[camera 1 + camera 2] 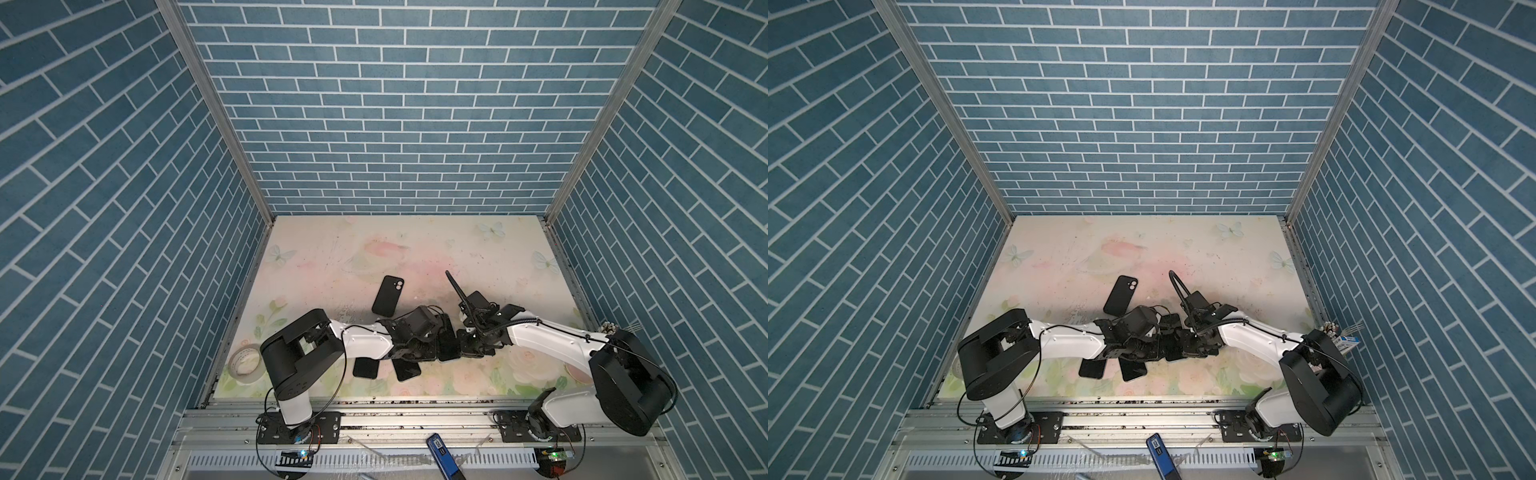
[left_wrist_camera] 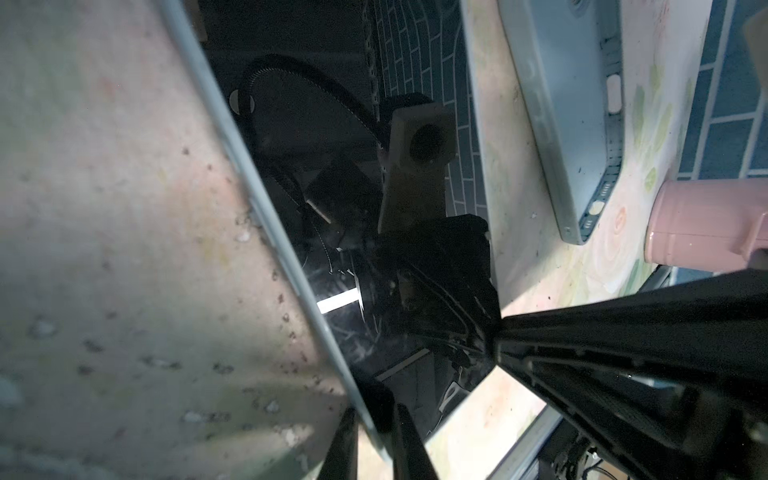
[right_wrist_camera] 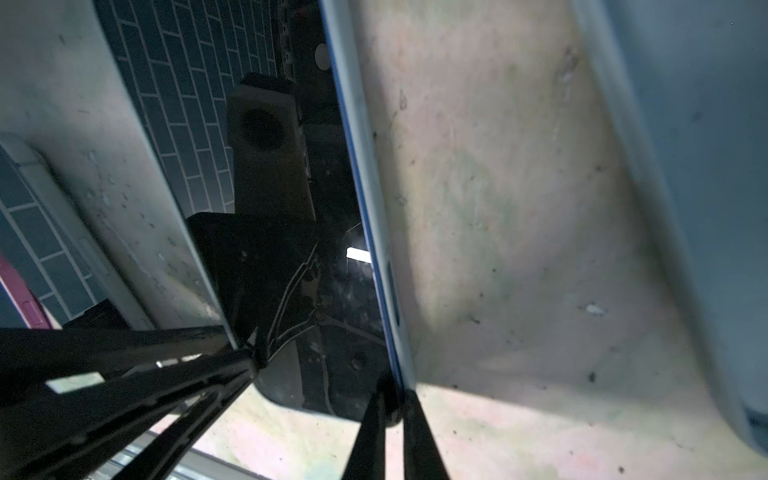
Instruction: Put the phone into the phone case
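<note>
Black right hand (image 3: 392,401) clenches one long edge of the phone (image 2: 332,257) near the table (image 1: 415,249) front; left hand is still part open around the opposite edge. Phone case (image 1: 388,295) lies flat, apart, beyond them; the table's rear half is open room.

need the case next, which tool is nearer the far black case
Left. The left tool, still part open, is at the phone near-side and right of the black case; the right tool grips it further right.

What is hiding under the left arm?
A matte slab and a shiny slab poke out on the table. The left arm covers their far ends, so I cannot tell phones from cases.
</note>
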Action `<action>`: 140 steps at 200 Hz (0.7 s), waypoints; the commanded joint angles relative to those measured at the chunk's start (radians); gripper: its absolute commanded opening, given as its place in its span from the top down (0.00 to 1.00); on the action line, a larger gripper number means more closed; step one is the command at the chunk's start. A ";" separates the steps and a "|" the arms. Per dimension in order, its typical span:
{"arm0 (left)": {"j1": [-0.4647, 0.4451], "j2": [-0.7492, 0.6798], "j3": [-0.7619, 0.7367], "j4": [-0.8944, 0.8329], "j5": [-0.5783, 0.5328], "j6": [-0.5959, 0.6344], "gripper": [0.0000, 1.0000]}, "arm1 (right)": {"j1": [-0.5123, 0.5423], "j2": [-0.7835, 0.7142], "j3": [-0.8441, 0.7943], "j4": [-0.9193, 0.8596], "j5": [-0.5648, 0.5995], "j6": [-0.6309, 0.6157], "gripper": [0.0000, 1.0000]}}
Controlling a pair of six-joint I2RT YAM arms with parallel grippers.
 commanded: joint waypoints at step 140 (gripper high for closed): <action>-0.001 0.045 -0.018 -0.032 -0.012 0.016 0.83 | 0.130 0.128 0.073 -0.166 0.302 -0.033 0.89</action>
